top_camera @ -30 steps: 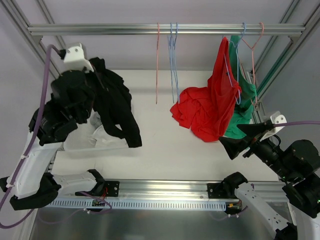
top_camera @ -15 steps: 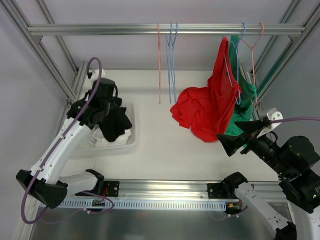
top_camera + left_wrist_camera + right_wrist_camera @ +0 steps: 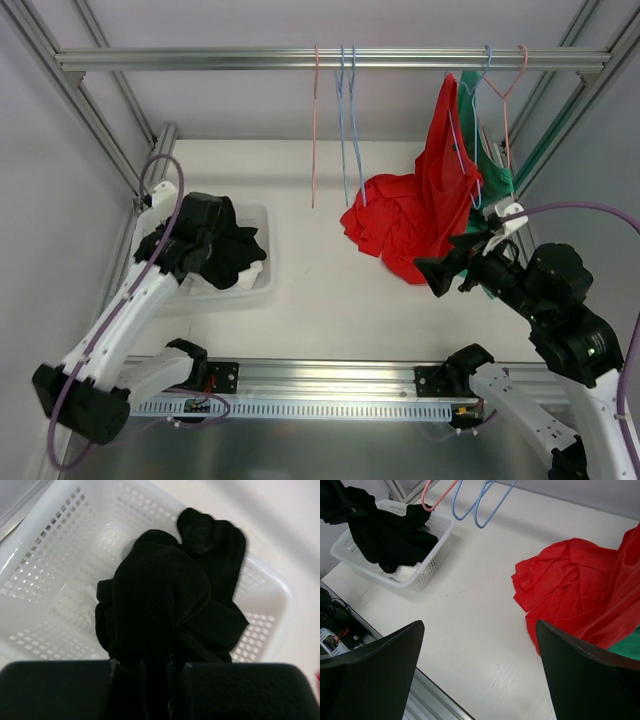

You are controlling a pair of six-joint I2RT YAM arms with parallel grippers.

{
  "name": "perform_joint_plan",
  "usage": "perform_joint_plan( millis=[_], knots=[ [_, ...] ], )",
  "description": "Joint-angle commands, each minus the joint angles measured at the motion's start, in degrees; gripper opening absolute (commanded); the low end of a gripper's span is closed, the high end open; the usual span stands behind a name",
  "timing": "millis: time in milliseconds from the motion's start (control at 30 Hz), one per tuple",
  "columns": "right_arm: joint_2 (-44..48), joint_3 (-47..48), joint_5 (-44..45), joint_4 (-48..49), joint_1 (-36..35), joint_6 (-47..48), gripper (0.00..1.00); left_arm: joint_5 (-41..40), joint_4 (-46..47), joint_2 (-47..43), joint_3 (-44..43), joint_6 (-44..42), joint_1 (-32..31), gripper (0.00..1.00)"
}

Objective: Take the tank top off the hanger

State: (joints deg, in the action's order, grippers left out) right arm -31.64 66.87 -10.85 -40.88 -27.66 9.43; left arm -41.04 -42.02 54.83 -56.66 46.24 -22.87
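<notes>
A red tank top (image 3: 420, 215) hangs from a blue hanger (image 3: 462, 150) on the rail at the right, and its lower part is heaped on the table. It also shows in the right wrist view (image 3: 580, 585). My right gripper (image 3: 452, 262) is open and empty, just in front of the red cloth's lower edge; in its own view (image 3: 479, 625) the cloth lies ahead to the right. My left gripper (image 3: 215, 235) is shut on a black garment (image 3: 165, 590) that rests in a white basket (image 3: 262, 285).
A green garment (image 3: 490, 215) hangs behind the red one on a pink hanger. An empty pink hanger (image 3: 315, 130) and empty blue hangers (image 3: 347, 120) hang mid-rail. The metal rail (image 3: 200, 59) runs across the top. Frame posts stand at both sides.
My left arm came down and laid the black garment into the basket, still gripping it. My right gripper moved left and forward, closer to the red tank top.
</notes>
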Motion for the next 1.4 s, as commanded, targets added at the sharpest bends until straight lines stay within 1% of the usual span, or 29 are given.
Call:
perform_joint_plan(
  millis=[0,100,267,367,433,500,533,567,600,633,667,700,767,800,833,867,900,933,967,1000,1033,1067,1100,1167,1200,1267,1300,1333,1367],
  knots=[
    [-2.9,0.45,-1.28,4.93,0.15,-1.43,1.0,1.47,2.9,11.06,-3.08,2.46,5.97,0.0],
    [-3.26,1.5,-1.8,5.29,0.06,-2.49,1.0,6.48,5.01,18.96,-4.07,2.63,8.54,0.0],
    [-0.71,2.91,-1.45,5.2,0.15,-2.58,0.99,10.53,6.42,28.73,-0.38,8.86,12.67,0.0],
    [0.52,5.1,-0.58,4.5,0.15,-2.49,1.0,9.49,6.6,28.42,2.78,11.68,12.59,0.0],
    [-1.31,7.65,3.63,1.17,0.06,-2.31,1.0,7.99,6.69,25.96,4.54,11.95,12.59,0.08],
    [-3.59,11.68,7.14,-2.69,0.15,-2.14,1.0,7.29,6.51,21.13,5.24,11.16,12.59,0.24],
    [-6.04,13.09,10.29,-4.02,0.15,-1.61,0.99,7.29,6.51,19.02,5.42,9.85,12.59,0.37],
    [-7.55,14.76,13.28,-5.25,0.06,-1.26,0.99,7.29,6.43,14.74,5.51,9.05,12.59,0.43],
    [-8.87,17.91,15.57,-7.0,0.06,-0.91,0.99,7.37,6.42,12.34,5.69,8.17,12.59,0.52],
    [-10.36,19.25,19.86,-7.45,0.06,0.23,0.99,7.72,6.34,9.8,5.77,6.25,12.68,0.75],
    [-12.98,20.74,22.08,-7.89,0.15,0.67,0.99,7.73,6.25,4.55,5.78,5.36,12.59,0.93],
    [-14.58,22.23,25.41,-8.77,0.24,1.2,1.0,7.73,6.25,1.98,5.6,4.4,12.68,0.99],
    [-20.0,27.86,27.45,-9.91,1.02,3.3,0.99,7.81,6.07,-5.12,4.81,0.8,12.59,0.99],
    [-22.04,29.88,28.07,-11.22,2.33,4.18,1.0,8.16,6.07,-7.0,3.24,-2.26,12.59,0.99],
    [-24.24,34.25,27.9,-12.19,3.39,5.84,1.0,10.25,6.07,-8.58,2.1,-4.12,12.59,0.99],
    [-28.61,36.55,27.82,-13.51,4.36,6.73,0.99,11.93,6.25,-10.77,-0.35,-5.88,12.59,0.99],
    [-30.74,38.58,25.73,-13.87,6.72,7.61,0.99,13.95,6.16,-11.58,-1.68,-9.72,12.59,0.99],
    [-32.77,42.51,24.57,-14.13,8.05,8.4,0.97,16.49,6.16,-12.37,-2.83,-11.59,12.59,0.99],
    [-34.87,44.38,23.52,-14.83,9.45,9.28,0.93,22.87,6.25,-13.33,-3.88,-13.18,12.59,0.99],
    [-39.16,46.31,20.81,-15.19,10.95,9.46,0.87,26.41,6.25,-13.6,-5.63,-16.24,12.59,0.99],
    [-41.2,47.98,19.39,-15.36,14.18,9.47,0.83,30.27,6.25,-13.87,-6.43,-17.57,12.59,0.99],
    [-42.96,50.61,17.81,-15.37,15.69,9.47,0.82,39.19,6.34,-14.13,-6.88,-18.72,12.68,0.99],
    [-46.64,51.77,15.19,-15.28,18.23,9.73,0.8,43.98,6.25,-14.13,-7.58,-20.56,12.59,0.99],
    [-50.43,55.36,17.16,-15.54,19.57,9.73,0.78,52.07,6.42,-13.87,-6.97,-21.89,12.59,0.99],
    [-52.02,56.17,17.35,-15.54,20.79,10.08,0.73,57.59,6.34,-14.05,-6.53,-23.2,12.5,0.99],
    [-55.54,57.23,15.08,-15.37,21.94,9.91,0.69,60.01,6.25,-15.44,-3.74,-24.0,12.5,0.99],
    [-56.42,57.84,12.46,-15.37,22.73,9.73,0.64,60.46,6.34,-16.24,-2.76,-24.44,12.5,0.99],
    [-57.82,57.93,11.48,-15.19,23.0,9.55,0.61,60.37,6.34,-17.81,-1.79,-24.7,12.59,0.99],
    [-58.53,58.19,9.38,-14.58,23.18,9.29,0.52,60.2,6.34,-18.61,-0.13,-25.4,12.5,0.99]
  ],
)
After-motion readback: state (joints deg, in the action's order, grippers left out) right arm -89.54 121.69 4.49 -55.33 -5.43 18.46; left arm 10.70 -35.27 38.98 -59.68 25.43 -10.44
